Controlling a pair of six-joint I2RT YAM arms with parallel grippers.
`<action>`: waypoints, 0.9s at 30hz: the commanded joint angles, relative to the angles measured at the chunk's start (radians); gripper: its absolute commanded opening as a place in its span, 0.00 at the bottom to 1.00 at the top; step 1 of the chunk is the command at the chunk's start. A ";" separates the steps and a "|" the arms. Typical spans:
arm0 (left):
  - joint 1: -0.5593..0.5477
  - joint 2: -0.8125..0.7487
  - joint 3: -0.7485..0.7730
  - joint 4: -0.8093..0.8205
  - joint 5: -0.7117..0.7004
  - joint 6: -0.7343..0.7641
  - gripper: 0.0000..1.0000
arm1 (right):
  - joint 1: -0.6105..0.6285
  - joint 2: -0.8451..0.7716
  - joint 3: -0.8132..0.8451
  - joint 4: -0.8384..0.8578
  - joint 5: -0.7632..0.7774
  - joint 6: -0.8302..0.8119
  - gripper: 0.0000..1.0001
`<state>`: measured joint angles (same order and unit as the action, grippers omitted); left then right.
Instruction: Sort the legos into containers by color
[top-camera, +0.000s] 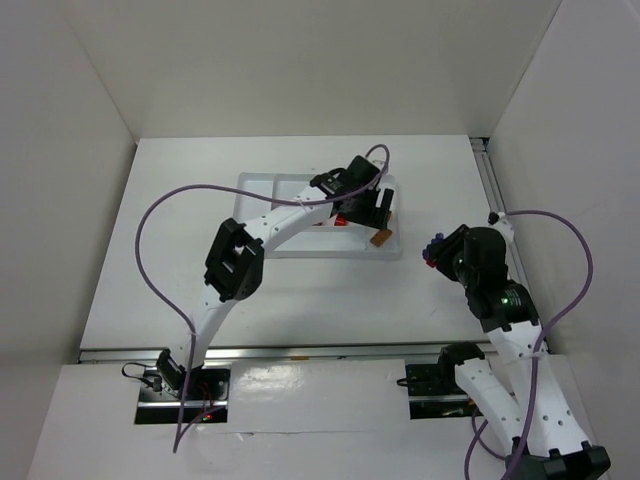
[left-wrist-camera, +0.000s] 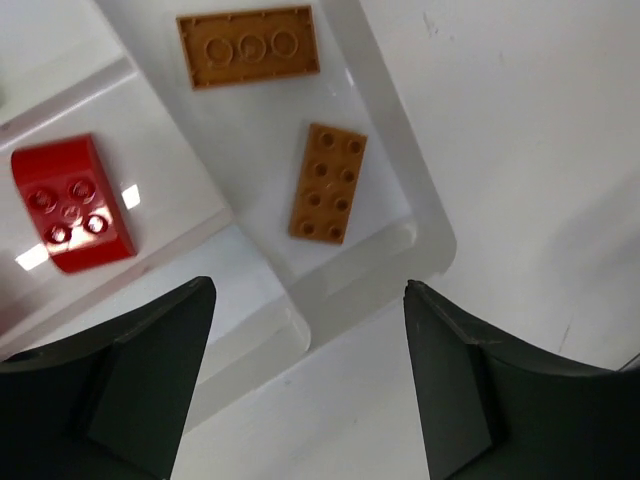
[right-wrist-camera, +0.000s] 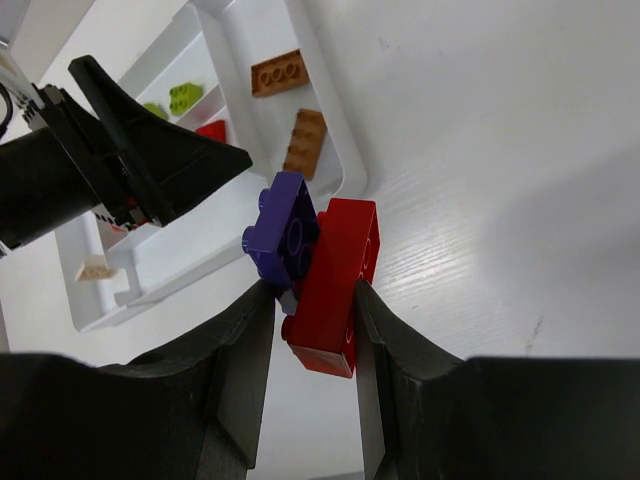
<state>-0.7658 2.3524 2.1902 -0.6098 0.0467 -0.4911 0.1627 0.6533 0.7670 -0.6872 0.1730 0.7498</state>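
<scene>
Tray (top-camera: 262, 185): flat, white, split by low walls.

End compartment holds two orange-brown bricks, lying apart. One (left-wrist-camera: 327, 183) is studs up, eight studs, set at an angle. The other (left-wrist-camera: 248, 47) is underside up, three rings showing.

Next compartment, over the wall: red brick (left-wrist-camera: 72, 203), one rounded edge, four studs up.

Farther sections: two lime bricks (right-wrist-camera: 185, 97) side by side; tan brick (right-wrist-camera: 95, 268) alone.

Off the tray, near its end: purple brick (right-wrist-camera: 288, 230) pressed against a second red brick (right-wrist-camera: 335, 285), both pinched in the right gripper (right-wrist-camera: 312, 292).
</scene>
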 joint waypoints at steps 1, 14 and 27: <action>-0.001 -0.172 -0.055 -0.007 -0.010 0.058 0.86 | -0.006 0.041 0.037 0.055 -0.122 -0.062 0.15; 0.163 -0.633 -0.569 0.073 0.555 0.220 0.78 | -0.006 0.210 -0.035 0.404 -0.822 -0.283 0.15; 0.204 -0.797 -0.832 0.300 0.749 0.125 0.86 | -0.006 0.308 -0.075 0.576 -1.101 -0.232 0.15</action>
<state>-0.5491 1.5951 1.3586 -0.4030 0.7334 -0.3481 0.1627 0.9573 0.7063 -0.2363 -0.8394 0.4904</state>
